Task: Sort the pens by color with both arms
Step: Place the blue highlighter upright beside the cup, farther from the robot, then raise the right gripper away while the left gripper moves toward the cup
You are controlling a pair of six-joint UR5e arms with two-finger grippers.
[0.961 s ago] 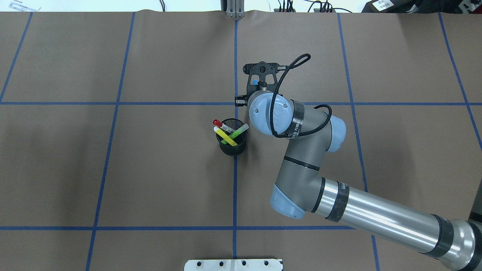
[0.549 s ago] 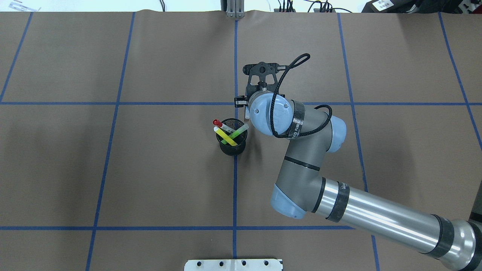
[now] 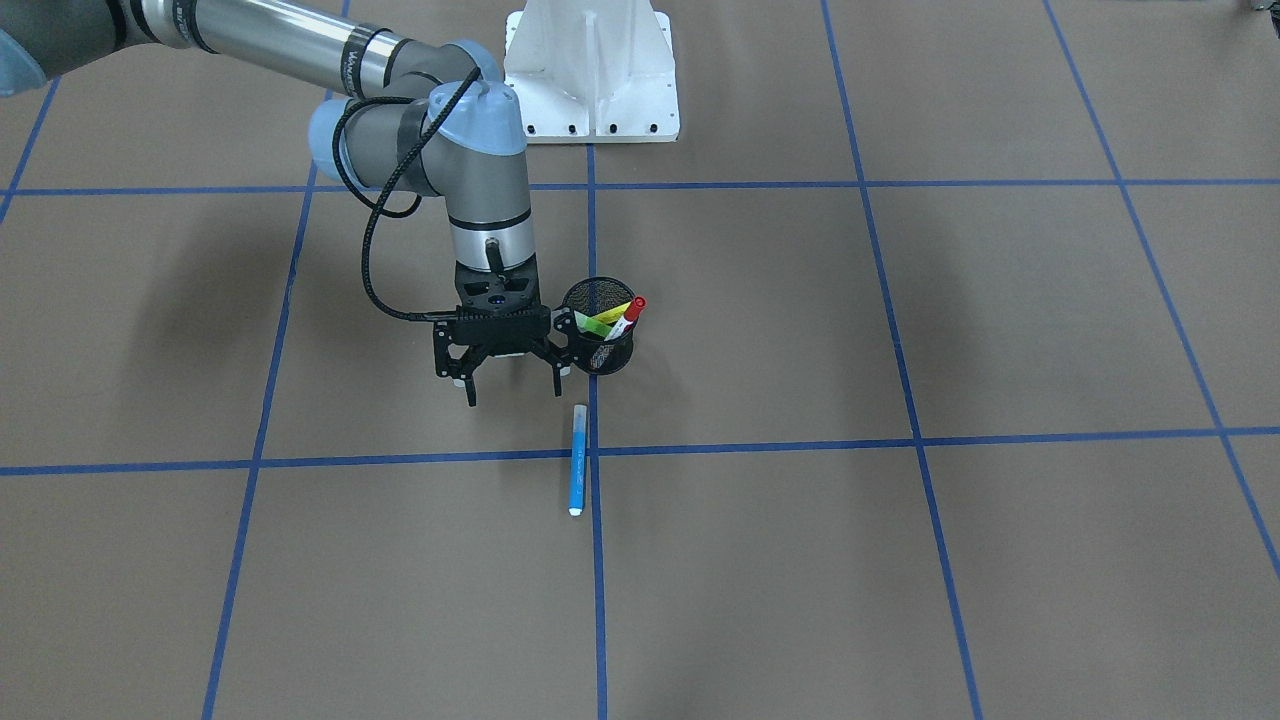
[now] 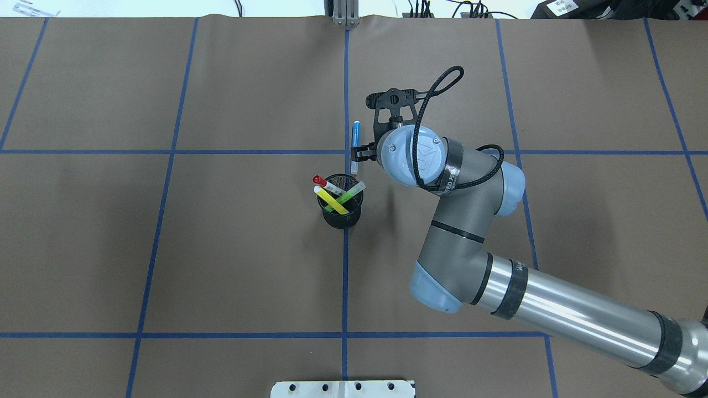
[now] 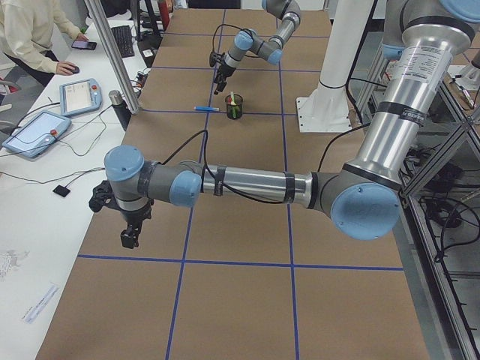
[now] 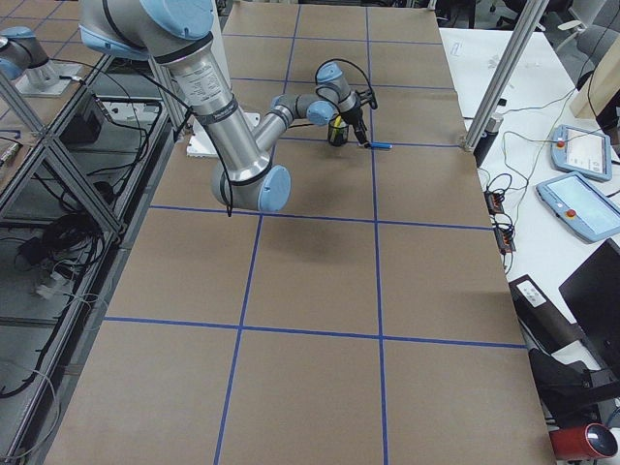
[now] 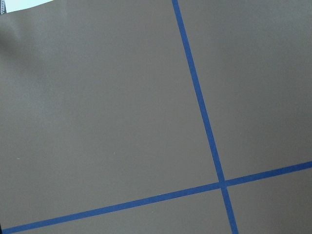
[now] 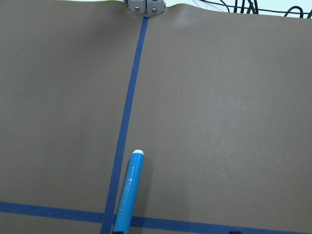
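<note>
A blue pen (image 3: 577,460) lies flat on the brown table along a blue tape line, also seen as the blue pen (image 4: 355,141) and the blue pen (image 8: 127,195). My right gripper (image 3: 513,395) hangs just above the table beside it, open, with nothing between its fingers. A black mesh cup (image 3: 598,345) stands next to the gripper. It holds a red-capped white pen (image 4: 319,179), a yellow pen (image 4: 332,200) and a green pen (image 4: 349,195). My left gripper (image 5: 131,232) hovers over bare table far from the pens; I cannot tell whether it is open or shut.
The white pedestal (image 3: 590,70) stands at the robot's side of the table. A person (image 5: 30,34) sits at a side bench with tablets (image 5: 34,133) beyond the table's far edge. Blue tape lines (image 4: 345,276) divide the brown surface into squares.
My right arm has shifted right and a little away from the cup. The blue pen, mostly hidden under the wrist before, now shows lying free on the table.
</note>
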